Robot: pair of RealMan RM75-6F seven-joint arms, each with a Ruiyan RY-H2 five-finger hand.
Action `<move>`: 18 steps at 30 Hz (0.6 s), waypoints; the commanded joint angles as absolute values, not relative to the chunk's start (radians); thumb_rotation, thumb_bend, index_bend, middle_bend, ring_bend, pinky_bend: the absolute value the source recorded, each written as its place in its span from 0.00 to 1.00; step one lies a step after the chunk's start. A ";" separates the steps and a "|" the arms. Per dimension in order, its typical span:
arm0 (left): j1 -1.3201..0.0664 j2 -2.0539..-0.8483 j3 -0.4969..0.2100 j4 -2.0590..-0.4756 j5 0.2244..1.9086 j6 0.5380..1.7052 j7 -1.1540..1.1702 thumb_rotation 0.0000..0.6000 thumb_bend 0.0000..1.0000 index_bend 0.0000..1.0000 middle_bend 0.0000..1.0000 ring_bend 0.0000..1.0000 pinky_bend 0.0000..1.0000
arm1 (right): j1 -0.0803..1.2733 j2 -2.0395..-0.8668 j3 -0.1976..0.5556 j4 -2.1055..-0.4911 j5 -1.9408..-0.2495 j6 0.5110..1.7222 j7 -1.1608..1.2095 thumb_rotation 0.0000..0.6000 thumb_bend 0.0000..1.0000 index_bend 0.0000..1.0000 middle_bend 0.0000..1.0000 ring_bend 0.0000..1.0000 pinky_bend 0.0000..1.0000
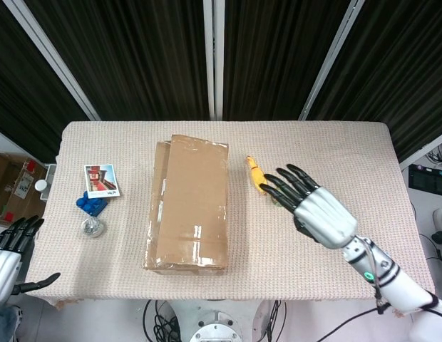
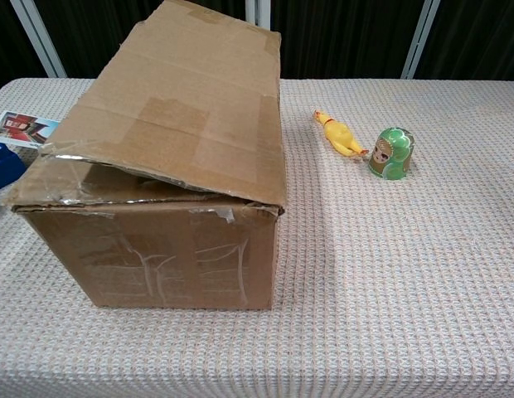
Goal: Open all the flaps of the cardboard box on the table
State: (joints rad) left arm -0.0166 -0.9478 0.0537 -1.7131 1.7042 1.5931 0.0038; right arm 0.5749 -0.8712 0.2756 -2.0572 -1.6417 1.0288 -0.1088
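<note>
The cardboard box (image 1: 187, 205) sits in the middle of the table (image 1: 349, 157) with its flaps down, the right hand (image 1: 315, 209) hovers right of it with fingers apart, holding nothing, and the left hand (image 1: 8, 258), spread too I think, waits off the near left corner.

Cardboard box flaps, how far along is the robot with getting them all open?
Nothing looks opened yet: the cardboard box has its top flap lying over it, lifted only slightly along the left edge in the chest view. In hand: the right hand hovers open above the table right of the box, touching nothing; the left hand sits off the table's left corner. Every flap remains to be opened.
</note>
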 commanded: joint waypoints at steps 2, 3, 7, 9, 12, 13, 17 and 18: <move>-0.018 -0.948 0.050 -1.710 1.708 1.599 -0.009 0.66 0.00 0.04 0.07 0.06 0.21 | 0.924 -1.024 0.418 -2.081 -1.280 0.740 -0.362 1.00 1.00 0.09 0.13 0.00 0.00; -0.017 -0.948 0.050 -1.710 1.708 1.601 -0.009 0.66 0.00 0.04 0.07 0.06 0.21 | 0.966 -1.053 0.417 -2.067 -1.236 0.720 -0.406 1.00 1.00 0.11 0.14 0.00 0.00; -0.010 -0.943 0.050 -1.707 1.705 1.613 -0.019 0.67 0.00 0.04 0.07 0.06 0.21 | 1.137 -1.188 0.385 -2.011 -1.045 0.709 -0.608 1.00 1.00 0.16 0.16 0.00 0.00; -0.005 -0.939 0.050 -1.703 1.702 1.619 -0.026 0.67 0.00 0.04 0.07 0.06 0.21 | 1.196 -1.238 0.367 -1.995 -0.965 0.733 -0.677 1.00 1.00 0.17 0.17 0.00 0.00; 0.001 -0.935 0.051 -1.693 1.695 1.627 -0.042 0.66 0.00 0.04 0.07 0.06 0.21 | 1.281 -1.305 0.332 -1.975 -0.840 0.777 -0.775 1.00 1.00 0.18 0.18 0.00 0.00; 0.003 -0.933 0.051 -1.688 1.693 1.630 -0.048 0.66 0.00 0.04 0.07 0.06 0.21 | 1.312 -1.326 0.316 -1.967 -0.794 0.795 -0.813 1.00 1.00 0.19 0.18 0.00 0.00; 0.009 -0.929 0.051 -1.677 1.689 1.636 -0.065 0.66 0.00 0.04 0.07 0.06 0.21 | 1.392 -1.384 0.273 -1.946 -0.680 0.853 -0.903 1.00 1.00 0.20 0.19 0.00 0.00; 0.010 -0.928 0.051 -1.675 1.690 1.638 -0.069 0.67 0.00 0.04 0.07 0.06 0.21 | 1.405 -1.395 0.266 -1.940 -0.661 0.863 -0.913 1.00 1.00 0.21 0.19 0.00 0.00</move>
